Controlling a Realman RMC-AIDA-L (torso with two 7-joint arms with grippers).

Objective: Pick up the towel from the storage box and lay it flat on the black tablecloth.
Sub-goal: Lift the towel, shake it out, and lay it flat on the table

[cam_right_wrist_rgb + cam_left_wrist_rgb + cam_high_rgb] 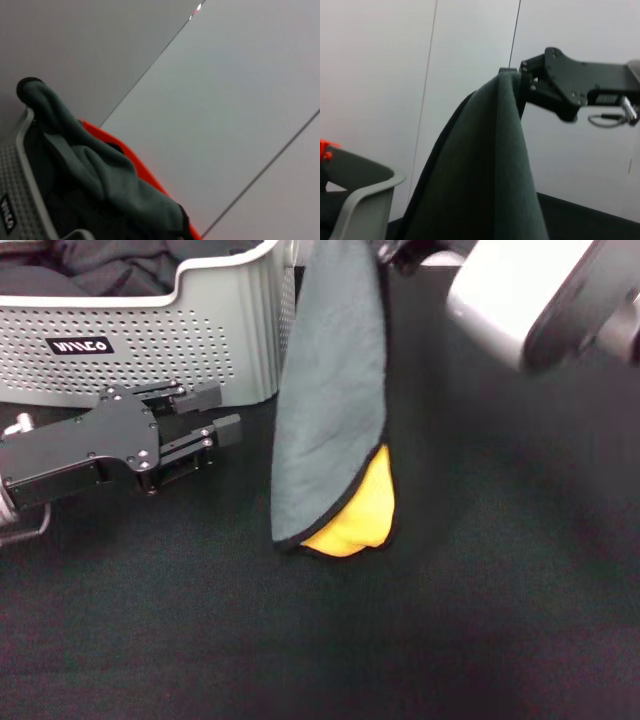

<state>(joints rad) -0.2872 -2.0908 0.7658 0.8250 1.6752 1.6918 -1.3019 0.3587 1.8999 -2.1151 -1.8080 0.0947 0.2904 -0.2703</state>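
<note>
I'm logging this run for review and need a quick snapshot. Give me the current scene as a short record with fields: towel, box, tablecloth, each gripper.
towel: the towel hangs in the air beside the box, grey face outward, yellow-orange showing at its lower end
storage box: the storage box stands at the far left, dark cloth inside
tablecloth: the black tablecloth lies under everything; towel not yet laid flat
right gripper: the right gripper is raised, shut on the towel's top edge
left gripper: the left gripper is low in front of the box, fingers apart, holding nothing
</note>
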